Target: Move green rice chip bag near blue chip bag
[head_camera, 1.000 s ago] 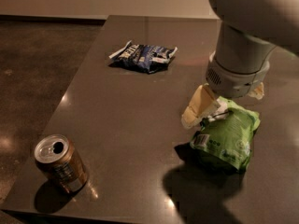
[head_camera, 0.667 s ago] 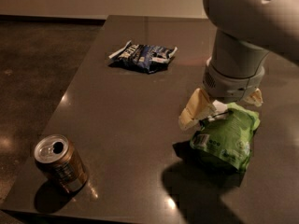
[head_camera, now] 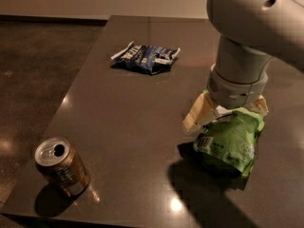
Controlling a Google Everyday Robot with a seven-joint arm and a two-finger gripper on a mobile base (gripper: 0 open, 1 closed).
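Fingers [head_camera: 197,115], two cream-coloured pads at the end of a thick grey robot arm [head_camera: 237,75], reach down from above at the right of the dark bench [head_camera: 118,127]. They straddle the upper end of a puffy lime-green bag [head_camera: 230,144]. They are still open around that crumpled top edge, one pad each side, w/ the bag's body below them. The bag is still resting on the bench. Gripping at the top end makes sense: it's prob. the thinnest part of a puffy bag, so narrow fingers can close on it w/o crushing the chips. White barcode label shows on the side of the bag that faces the can.

Blue bag [head_camera: 147,58], flat, navy w/ white lettering, lies toward the far side of the bench, well apart from the green bag, w/ nothing btwn them. That's the target spot, so judging from here the carry is not yet done. Gold drink can [head_camera: 61,165] stands at the near corner on the opposite side, well out of the likely path. Dark floor shows beyond the bench edge.
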